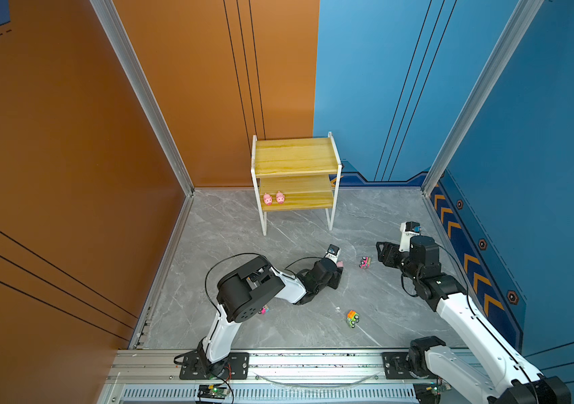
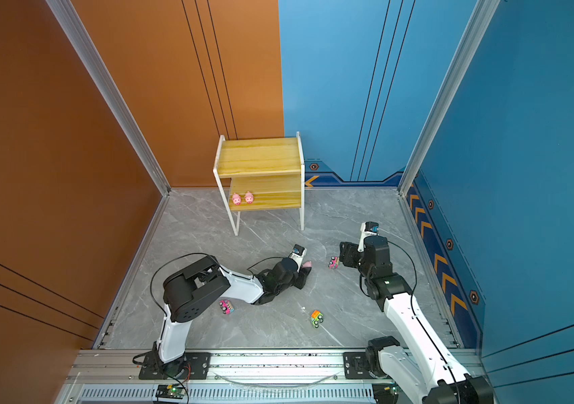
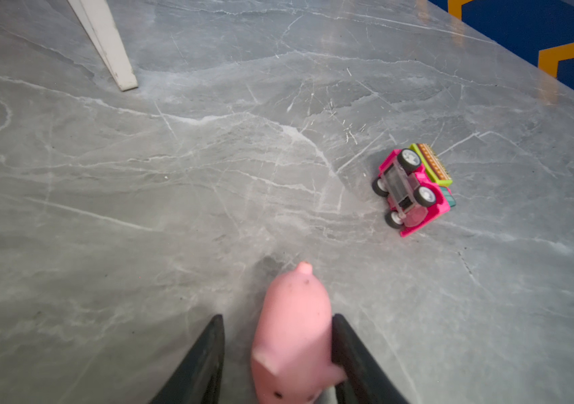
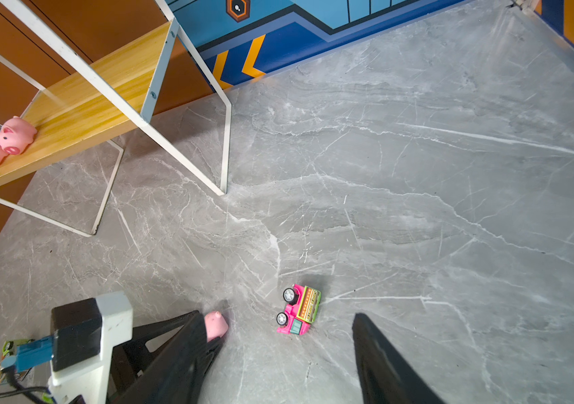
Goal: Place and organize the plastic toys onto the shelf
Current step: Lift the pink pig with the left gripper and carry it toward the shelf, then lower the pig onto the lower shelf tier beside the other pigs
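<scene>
Shelf [image 2: 260, 159]: we see it standing at the back wall.
Lower board: one pink pig [image 2: 236, 199] and a second pink pig [image 2: 249, 197], side by side at its left end.
Left gripper [image 2: 302, 272]: low over the grey floor [image 2: 278, 238], a third pig [image 2: 308, 264] at its tip.
Right gripper [image 2: 342, 253]: well above the floor, short of a pink truck [image 2: 333, 262].
Elsewhere we find: a pink car [image 2: 226, 307] by the left arm and a green-orange car [image 2: 316, 318], well apart.

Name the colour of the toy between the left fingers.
Pink pig, clearest in the left wrist view.
</scene>
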`<action>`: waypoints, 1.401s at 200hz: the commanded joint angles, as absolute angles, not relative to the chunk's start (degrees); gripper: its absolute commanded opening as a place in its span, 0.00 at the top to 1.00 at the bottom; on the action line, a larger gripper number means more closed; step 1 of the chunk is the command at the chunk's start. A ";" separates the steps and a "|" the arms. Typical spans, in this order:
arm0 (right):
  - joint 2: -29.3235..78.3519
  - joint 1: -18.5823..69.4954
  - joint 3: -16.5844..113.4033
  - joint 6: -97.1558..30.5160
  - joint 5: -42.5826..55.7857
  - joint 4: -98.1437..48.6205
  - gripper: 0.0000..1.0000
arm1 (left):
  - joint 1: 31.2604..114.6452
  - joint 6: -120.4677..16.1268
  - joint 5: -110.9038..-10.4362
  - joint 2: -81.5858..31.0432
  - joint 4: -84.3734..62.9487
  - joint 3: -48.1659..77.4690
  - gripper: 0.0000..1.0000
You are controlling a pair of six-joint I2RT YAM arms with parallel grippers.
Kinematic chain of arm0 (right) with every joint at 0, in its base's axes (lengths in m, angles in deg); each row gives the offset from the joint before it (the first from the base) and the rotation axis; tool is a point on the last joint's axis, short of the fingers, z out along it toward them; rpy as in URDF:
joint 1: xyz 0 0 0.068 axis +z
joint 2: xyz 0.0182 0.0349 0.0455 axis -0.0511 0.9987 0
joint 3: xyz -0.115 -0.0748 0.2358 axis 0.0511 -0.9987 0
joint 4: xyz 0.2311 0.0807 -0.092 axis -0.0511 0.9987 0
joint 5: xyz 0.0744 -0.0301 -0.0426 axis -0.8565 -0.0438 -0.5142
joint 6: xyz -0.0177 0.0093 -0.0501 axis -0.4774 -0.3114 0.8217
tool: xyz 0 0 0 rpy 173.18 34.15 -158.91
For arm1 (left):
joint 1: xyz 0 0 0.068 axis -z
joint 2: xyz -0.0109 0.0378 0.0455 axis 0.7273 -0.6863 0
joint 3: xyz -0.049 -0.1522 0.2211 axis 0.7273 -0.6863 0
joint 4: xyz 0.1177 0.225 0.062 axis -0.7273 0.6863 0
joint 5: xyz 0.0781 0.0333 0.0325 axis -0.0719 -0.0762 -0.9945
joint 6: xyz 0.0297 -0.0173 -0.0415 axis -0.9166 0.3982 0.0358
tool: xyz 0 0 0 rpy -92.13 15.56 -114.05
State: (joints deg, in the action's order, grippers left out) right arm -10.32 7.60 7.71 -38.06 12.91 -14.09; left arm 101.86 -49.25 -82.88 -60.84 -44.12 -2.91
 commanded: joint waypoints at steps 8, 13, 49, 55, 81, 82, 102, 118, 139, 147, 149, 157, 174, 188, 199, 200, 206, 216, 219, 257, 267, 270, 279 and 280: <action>-11.28 7.95 7.11 -37.15 14.51 -14.17 0.33 | 102.59 -50.41 -81.02 -60.29 -45.19 -4.17 0.55; -11.23 7.96 7.11 -37.16 14.52 -14.19 0.33 | 102.63 -50.49 -80.99 -60.29 -45.42 -4.23 0.56; -11.15 7.95 7.10 -37.23 14.50 -14.25 0.33 | 102.81 -51.59 -80.84 -60.20 -47.59 -4.97 0.67; -11.17 7.96 7.10 -37.19 14.51 -14.24 0.33 | 102.84 -51.71 -80.69 -60.23 -47.77 -4.90 0.70; -11.12 7.91 7.11 -37.24 14.69 -14.24 0.33 | 103.16 -52.62 -80.21 -60.03 -48.94 -5.04 0.79; -11.10 7.94 7.11 -37.24 14.66 -14.24 0.33 | 103.12 -52.61 -80.22 -60.03 -48.94 -5.05 0.79; -11.00 7.98 7.10 -37.24 14.78 -14.26 0.33 | 103.51 -53.26 -80.47 -59.22 -49.20 -5.31 0.83; -10.83 7.94 7.11 -37.24 14.76 -14.30 0.33 | 103.61 -53.40 -80.67 -58.51 -49.18 -5.66 0.84; -10.72 8.04 7.12 -37.24 14.51 -14.35 0.33 | 103.60 -53.51 -80.78 -57.65 -49.21 -6.02 0.84; -10.73 8.06 7.10 -37.24 14.49 -14.33 0.33 | 103.52 -53.35 -80.89 -57.21 -49.19 -6.20 0.85; -10.73 8.06 7.10 -37.24 14.49 -14.33 0.33 | 103.48 -53.28 -80.86 -57.12 -49.18 -6.26 0.85; -10.68 8.05 7.10 -37.24 14.47 -14.43 0.33 | 103.32 -53.07 -80.97 -56.69 -49.06 -6.39 0.85; -10.55 8.04 7.19 -37.24 14.33 -14.42 0.33 | 102.62 -52.20 -80.80 -55.21 -49.01 -7.24 0.85; -10.52 8.14 7.19 -37.24 14.32 -14.47 0.33 | 101.95 -51.50 -81.35 -53.35 -48.62 -8.13 0.85; -10.52 8.22 7.12 -37.16 14.23 -14.42 0.33 | 101.37 -50.88 -81.98 -51.53 -47.31 -8.51 0.84; -10.45 8.19 7.16 -37.15 14.26 -14.42 0.33 | 101.26 -50.86 -82.12 -51.34 -47.03 -8.49 0.84; -10.46 8.21 7.18 -37.15 14.23 -14.43 0.33 | 100.94 -50.84 -82.87 -50.12 -45.69 -8.46 0.85; -10.38 8.42 7.19 -37.11 14.28 -14.47 0.33 | 100.33 -51.03 -83.77 -48.25 -43.08 -7.86 0.84; -10.38 8.48 7.20 -37.07 14.31 -14.45 0.33 | 100.15 -51.02 -84.17 -47.76 -42.15 -7.58 0.84; -10.55 9.64 7.38 -36.29 14.90 -14.55 0.33 | 96.52 -51.41 -89.16 -42.99 -28.45 -1.03 0.84; -10.70 10.14 7.28 -36.02 15.02 -14.69 0.33 | 95.68 -51.76 -90.62 -42.33 -25.18 1.10 0.84; -10.77 10.24 7.23 -35.95 15.04 -14.80 0.33 | 95.45 -51.92 -90.91 -42.24 -24.26 1.27 0.84; -10.96 10.80 7.20 -35.71 14.81 -15.14 0.33 | 94.58 -52.31 -91.95 -42.23 -21.85 4.60 0.83; -10.97 10.84 7.19 -35.68 14.76 -15.18 0.33 | 94.53 -52.28 -92.16 -42.20 -21.60 4.83 0.83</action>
